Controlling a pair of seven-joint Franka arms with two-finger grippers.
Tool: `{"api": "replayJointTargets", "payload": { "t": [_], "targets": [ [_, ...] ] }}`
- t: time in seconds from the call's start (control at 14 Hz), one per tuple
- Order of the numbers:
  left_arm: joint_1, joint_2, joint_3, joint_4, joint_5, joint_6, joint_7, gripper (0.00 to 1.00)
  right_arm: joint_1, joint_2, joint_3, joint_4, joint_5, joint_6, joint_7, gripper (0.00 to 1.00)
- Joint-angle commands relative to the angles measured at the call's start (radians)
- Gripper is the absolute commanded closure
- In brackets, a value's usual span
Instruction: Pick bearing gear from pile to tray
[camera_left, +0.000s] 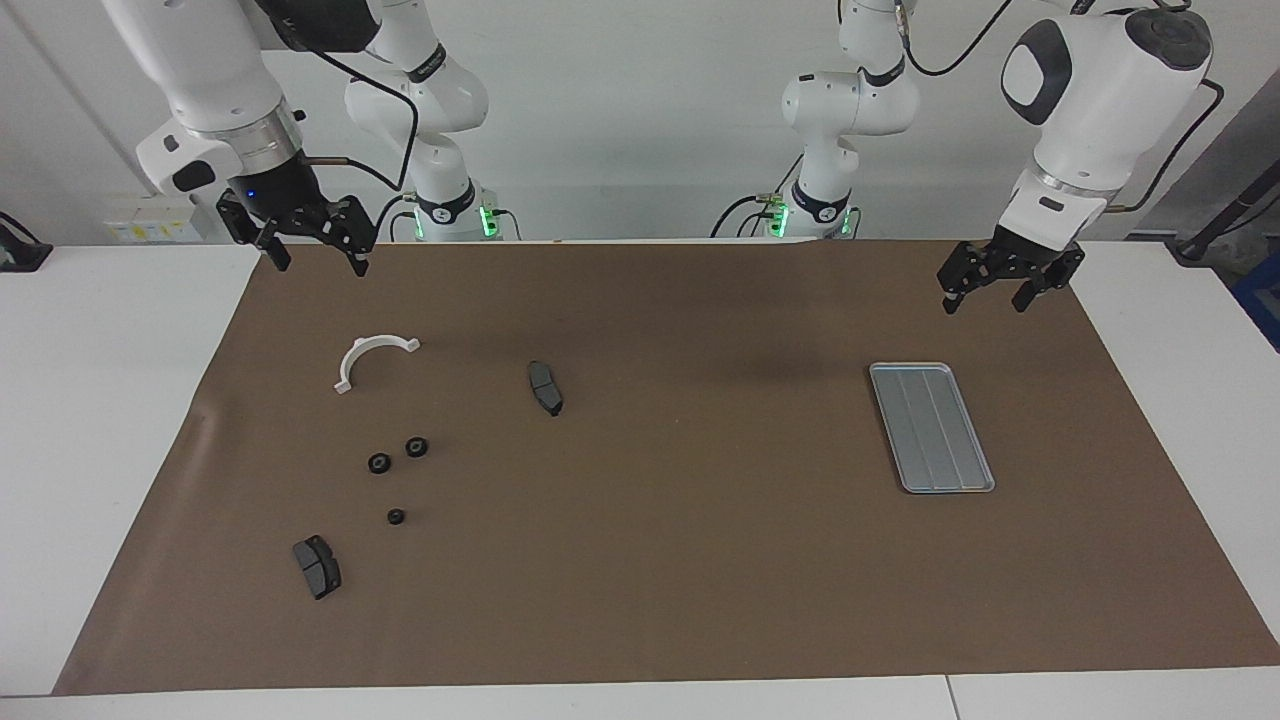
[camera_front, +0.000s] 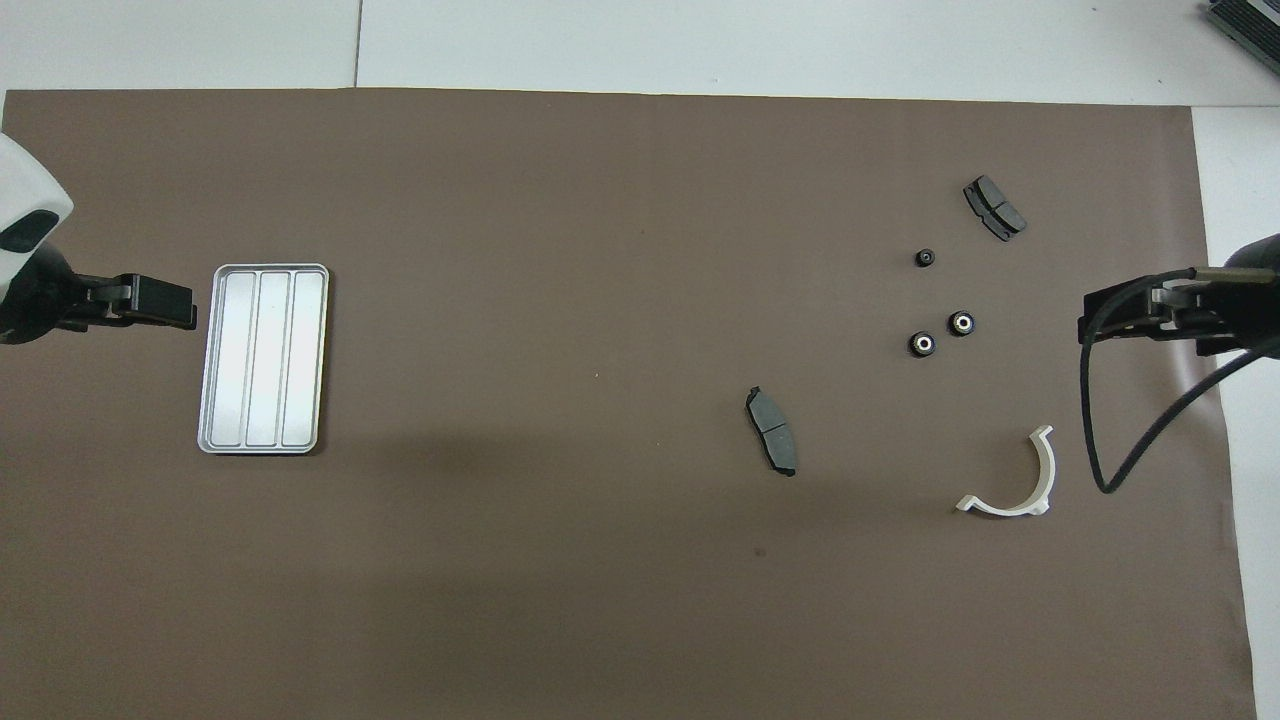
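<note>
Brown matting covers the counter (camera_left: 640, 600), and nothing is in hand yet: both tools hang raised with their fingers spread and empty. The right tool (camera_left: 312, 245) hovers over the mat's edge at the right arm's end, the left tool (camera_left: 985, 283) over the edge close to the tray (camera_left: 885, 375), where that arm waits.

The tray, silver-grey metal with a raised rim and lengthwise grooves, lies empty at the left arm's end, well apart from the pile. Taking the white half-ring bracket (camera_left: 372, 357) as landmark: one dark grey brake pad (camera_left: 545, 387) lies beside it toward the tray, another (camera_left: 317, 567) much farther from the robots.

Three small black gears sit farther from the robots than the bracket: two (camera_left: 417, 447) (camera_left: 379, 463) near each other, a smaller one (camera_left: 396, 517) farther still. In the overhead view the paired two show pale centres.

The right arm seems best placed. I would come straight down over one gear, fingers astride its rim, choosing a line that avoids its neighbour, since so small a round part may roll or squirt out.
</note>
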Motion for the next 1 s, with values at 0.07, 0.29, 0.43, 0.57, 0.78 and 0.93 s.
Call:
{"api": "replayJointTargets", "payload": {
  "t": [0.07,0.29,0.43,0.57,0.78,0.93],
  "targets": [
    [-0.003,-0.027,0.001,-0.027,0.020,-0.002,0.004,0.00,-0.011,-0.034,0.010,-0.040,0.021,0.004,0.016,0.00],
    [-0.003,-0.026,0.001,-0.026,0.020,-0.002,0.004,0.00,-0.009,-0.035,0.010,-0.044,0.021,0.006,0.016,0.00],
    [-0.003,-0.026,0.001,-0.027,0.020,-0.002,0.004,0.00,-0.009,-0.055,0.010,-0.107,0.021,0.073,0.005,0.00],
    [-0.001,-0.027,0.001,-0.027,0.020,-0.002,0.004,0.00,-0.009,-0.077,0.010,-0.196,0.023,0.196,-0.013,0.00],
    [-0.001,-0.026,0.001,-0.027,0.020,-0.002,0.004,0.00,-0.011,-0.051,0.010,-0.271,0.032,0.349,-0.070,0.00],
    [-0.001,-0.026,0.001,-0.027,0.020,-0.002,0.004,0.00,-0.011,0.024,0.010,-0.270,0.032,0.418,-0.072,0.00]
  ]
}}
